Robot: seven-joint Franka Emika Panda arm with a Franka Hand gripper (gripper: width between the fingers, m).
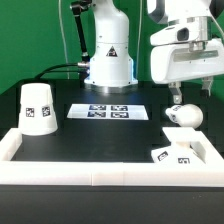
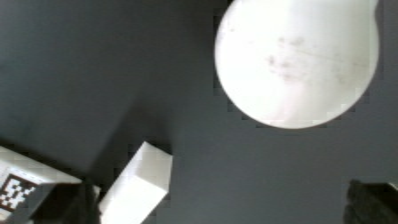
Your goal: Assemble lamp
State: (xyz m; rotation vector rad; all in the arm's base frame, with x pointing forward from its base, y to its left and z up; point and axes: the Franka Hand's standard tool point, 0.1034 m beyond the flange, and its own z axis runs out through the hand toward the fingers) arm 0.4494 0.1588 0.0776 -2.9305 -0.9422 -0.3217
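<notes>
Lamp parts before joining, seen from the exterior and wrist views. The claw [image 1: 187,96] hangs just above the bulb [image 1: 183,115], released and grasping nothing, with its fingers spread apart. The bulb lies on the dark counter [image 1: 100,140] at the exterior view's right, near the right end of the marker board [image 1: 112,110] and apart from it. In the wrist view the bulb [image 2: 294,62] appears as a large white oval against the dark counter [image 2: 125,90], clear of the fingers. The shade [image 1: 38,108] stands alone on the counter at the exterior view's left, wide end down and narrow end up, with two square tags facing the camera. It is well apart from the other two parts. The base [image 1: 178,150] rests in the near right corner, close against the white border rail [image 1: 100,172], with tags visible on its faces. The arm's pedestal [image 1: 109,55] rises behind the marker board.
</notes>
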